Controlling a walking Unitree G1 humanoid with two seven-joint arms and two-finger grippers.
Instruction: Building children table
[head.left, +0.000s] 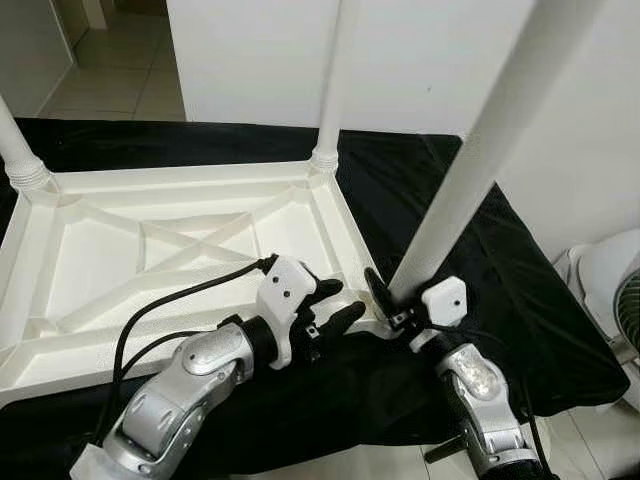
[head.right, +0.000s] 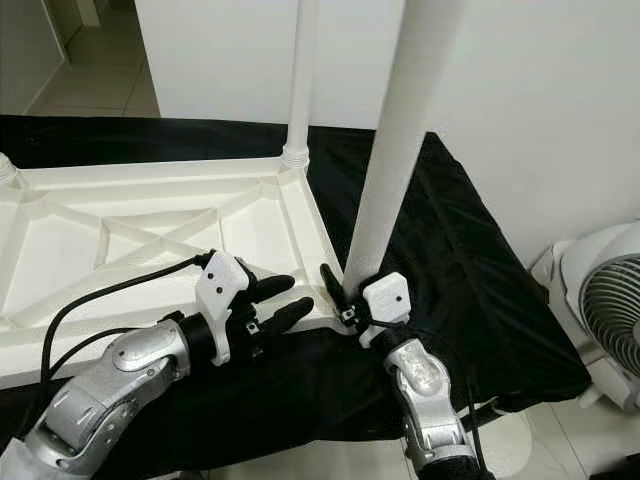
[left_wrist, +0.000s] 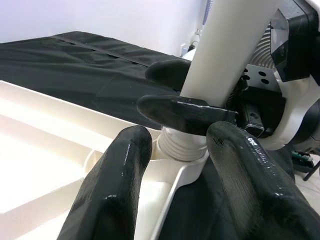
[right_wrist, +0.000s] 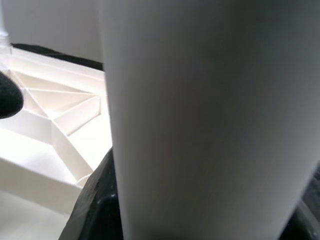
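Observation:
The white table top (head.left: 70, 260) lies upside down on a black cloth (head.left: 500, 300). Two white legs stand in its far corners, one at the left (head.left: 18, 150) and one at the right (head.left: 332, 80). A third leg (head.left: 480, 150) leans at the near right corner, and my right gripper (head.left: 395, 292) is shut on it just above its threaded end (left_wrist: 182, 147). That end sits at the corner socket. My left gripper (head.left: 345, 298) is open, its fingers (left_wrist: 115, 185) above the table top's rim just left of that corner. The leg (right_wrist: 200, 125) looms close in the right wrist view.
A white fan (head.right: 600, 310) stands on the floor at the right, past the cloth's edge. A white wall (head.left: 250, 60) rises right behind the table top. Tiled floor (head.left: 110, 70) opens at the far left.

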